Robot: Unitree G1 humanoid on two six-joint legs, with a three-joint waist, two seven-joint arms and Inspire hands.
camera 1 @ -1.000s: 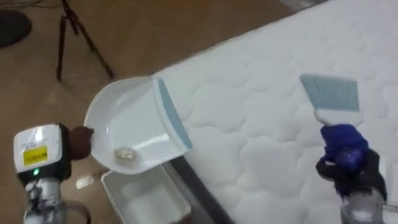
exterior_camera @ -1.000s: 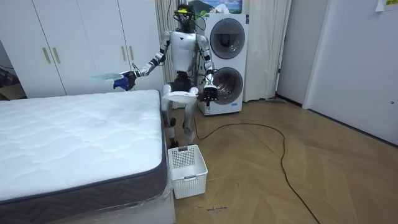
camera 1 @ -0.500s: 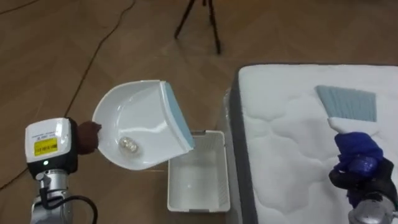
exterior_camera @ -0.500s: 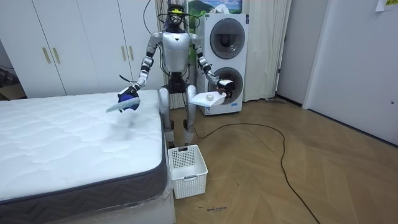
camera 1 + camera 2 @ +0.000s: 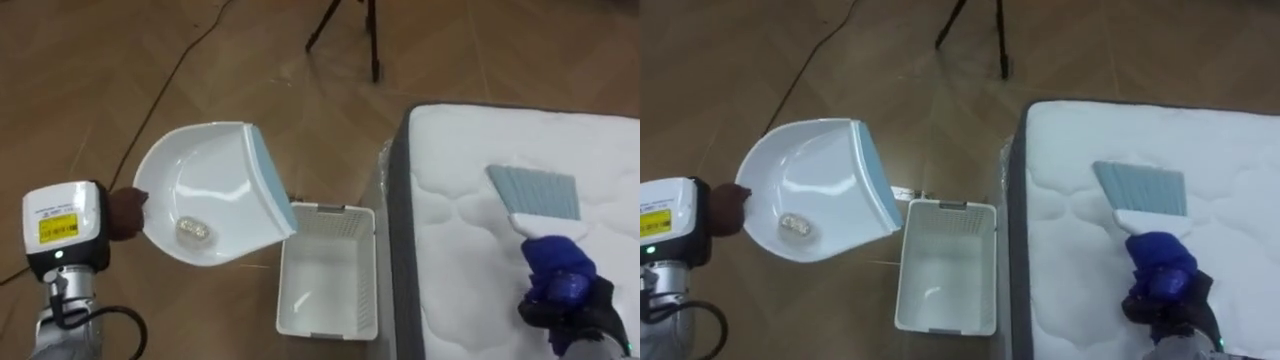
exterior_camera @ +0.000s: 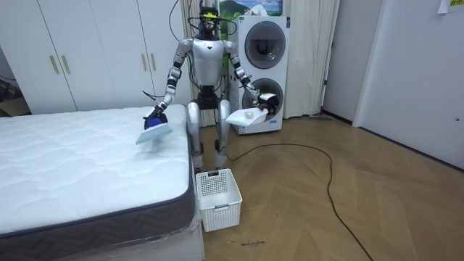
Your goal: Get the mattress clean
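Note:
My left hand (image 5: 125, 212) is shut on the handle of a white dustpan (image 5: 210, 190) with a blue lip, held over the wooden floor just left of a white slatted basket (image 5: 328, 270). A small pale scrap (image 5: 195, 231) lies in the pan. My right hand (image 5: 568, 305) is shut on the blue handle of a brush (image 5: 553, 262), whose pale blue bristles (image 5: 535, 192) hang over the white quilted mattress (image 5: 480, 150) near its corner. In the room view I stand at the bed's (image 6: 80, 167) corner, with the dustpan (image 6: 245, 116) out to the room view's right and the brush (image 6: 154, 130) over the bed.
The basket (image 6: 217, 197) stands on the floor against the bed's corner. Tripod legs (image 5: 345, 25) and a dark cable (image 5: 170, 70) cross the floor ahead. Two stacked washing machines (image 6: 261, 72) and white wardrobes (image 6: 94, 51) stand behind me.
I have turned from the bed toward the basket. The dustpan has swung out to the room view's right, and the brush has come down over the mattress corner.

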